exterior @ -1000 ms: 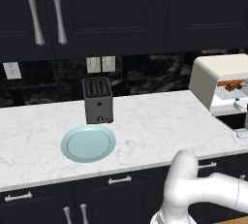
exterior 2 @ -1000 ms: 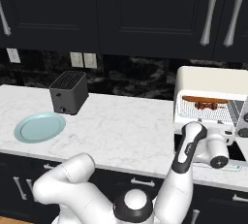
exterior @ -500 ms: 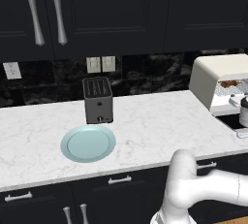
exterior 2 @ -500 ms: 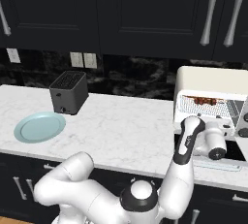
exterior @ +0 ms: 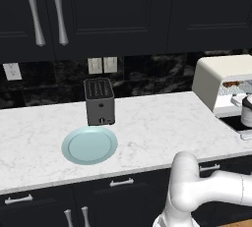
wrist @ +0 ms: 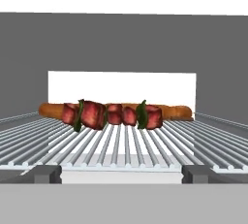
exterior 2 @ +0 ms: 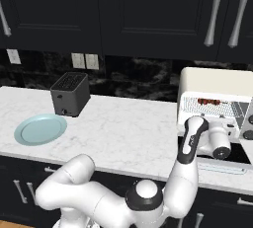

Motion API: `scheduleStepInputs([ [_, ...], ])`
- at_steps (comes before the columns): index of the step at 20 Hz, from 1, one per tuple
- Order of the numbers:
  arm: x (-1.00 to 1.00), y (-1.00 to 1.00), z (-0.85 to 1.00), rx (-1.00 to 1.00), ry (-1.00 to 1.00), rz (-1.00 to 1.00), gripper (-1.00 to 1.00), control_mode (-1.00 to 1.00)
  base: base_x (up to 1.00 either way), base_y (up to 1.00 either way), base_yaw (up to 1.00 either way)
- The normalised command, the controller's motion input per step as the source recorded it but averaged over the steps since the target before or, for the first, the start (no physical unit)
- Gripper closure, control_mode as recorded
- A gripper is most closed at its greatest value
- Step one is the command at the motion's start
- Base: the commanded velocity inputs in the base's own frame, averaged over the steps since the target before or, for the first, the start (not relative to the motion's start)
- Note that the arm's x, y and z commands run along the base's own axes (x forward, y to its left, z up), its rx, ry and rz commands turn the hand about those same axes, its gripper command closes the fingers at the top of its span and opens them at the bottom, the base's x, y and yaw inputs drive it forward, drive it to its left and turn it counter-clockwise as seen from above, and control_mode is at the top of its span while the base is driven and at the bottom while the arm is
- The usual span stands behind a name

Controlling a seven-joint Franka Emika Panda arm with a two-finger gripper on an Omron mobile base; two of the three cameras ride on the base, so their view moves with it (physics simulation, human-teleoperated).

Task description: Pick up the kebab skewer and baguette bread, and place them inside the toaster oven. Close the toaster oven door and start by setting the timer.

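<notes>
toaster oven [exterior 2: 217,91] taken as landmark: cream-white box at the right end of the marble surface [exterior 2: 133,128], front open, door not clearly made out. wire rack [wrist: 121,145] inside, seen level from the hand view. kebab skewer [wrist: 112,115] lying across the rack, red chunks with green pieces between, near the middle of the oven cavity. baguette bread [wrist: 174,112] lying on the same rack just behind the skewer, toward the oven's back wall, ends showing past the skewer on both sides; touching or apart cannot be told. skewer also visible as a dark red streak on the rack in the right base view.

fingers [exterior 2: 223,149] held directly in front of the oven opening, low, pointing into it. spread or pressed together: cannot tell; nothing seen between them.

well to the left of the oven: dark grey slot toaster [exterior: 99,101] by the backsplash, pale blue plate [exterior: 89,145] on the surface just in front of it.
</notes>
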Motion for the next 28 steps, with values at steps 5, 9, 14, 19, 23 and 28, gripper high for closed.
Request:
scheduleStepInputs([
  [5, 0.17, 0.00, 0.00, 0.00, 0.00, 0.00, -1.00, -1.00, 0.00, 0.00, 0.00],
  [9, -0.03, 0.00, 0.00, 0.00, 0.00, 0.00, -1.00, -1.00, 0.00, 0.00, 0.00],
  [14, -0.70, 0.00, 0.04, 0.00, 0.00, -0.04, -1.00, -1.00, 0.00, 0.00, 0.00],
  [19, -1.00, -0.13, 0.05, 0.00, 0.00, -0.02, -1.00, -1.00, 0.00, 0.00, 0.00],
  [23, -0.99, -0.08, 0.00, 0.00, 0.04, -0.01, -1.00, -1.00, 0.00, 0.00, 0.00],
  [28, -0.83, 0.00, -0.01, 0.01, 0.12, 0.00, -1.00, -1.00, 0.00, 0.00, 0.00],
])
